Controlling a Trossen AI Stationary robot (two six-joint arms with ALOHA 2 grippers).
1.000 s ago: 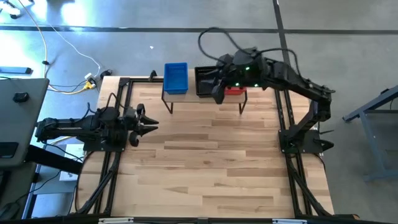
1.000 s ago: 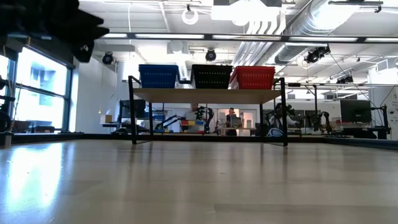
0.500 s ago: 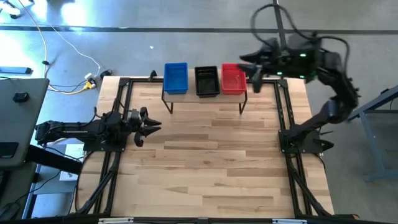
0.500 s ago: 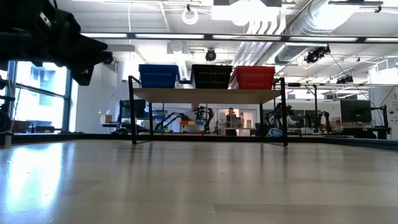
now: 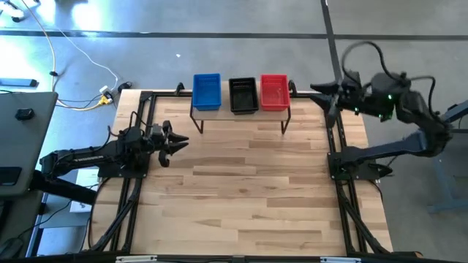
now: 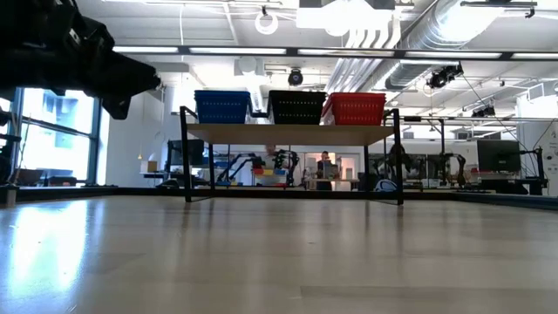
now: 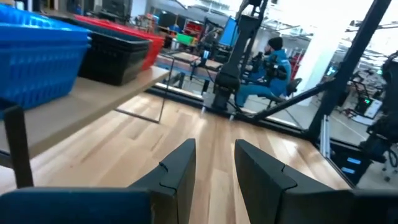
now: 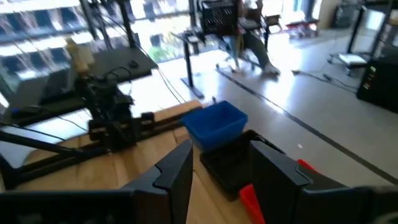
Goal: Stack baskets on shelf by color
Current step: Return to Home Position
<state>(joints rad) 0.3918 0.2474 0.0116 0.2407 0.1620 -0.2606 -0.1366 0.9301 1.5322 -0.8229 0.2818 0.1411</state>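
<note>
On the shelf (image 5: 241,115) at the table's far edge, a blue basket (image 5: 207,92), a black basket (image 5: 243,95) and a red basket (image 5: 274,92) stand side by side on their bottoms. In the low view blue (image 6: 222,106), black (image 6: 296,106) and red (image 6: 355,108) sit in a row on the plank (image 6: 292,133). My left gripper (image 5: 175,141) hovers open near the table's left edge, pointing level toward the right. My right gripper (image 5: 316,89) hangs open, high at the far right, beside the shelf's right end. Both touch nothing.
Black frame rails (image 5: 139,146) run along the table's left and right sides. The wooden tabletop (image 5: 241,190) stretches bare in front of the shelf. Beyond the table, people sit at workbenches (image 7: 273,59) in the room.
My right gripper has drawn back from above the black and red baskets toward the table's right edge, staying high and open. My left gripper has sunk lower and swung slightly toward the far edge. The baskets have kept still on the shelf.
</note>
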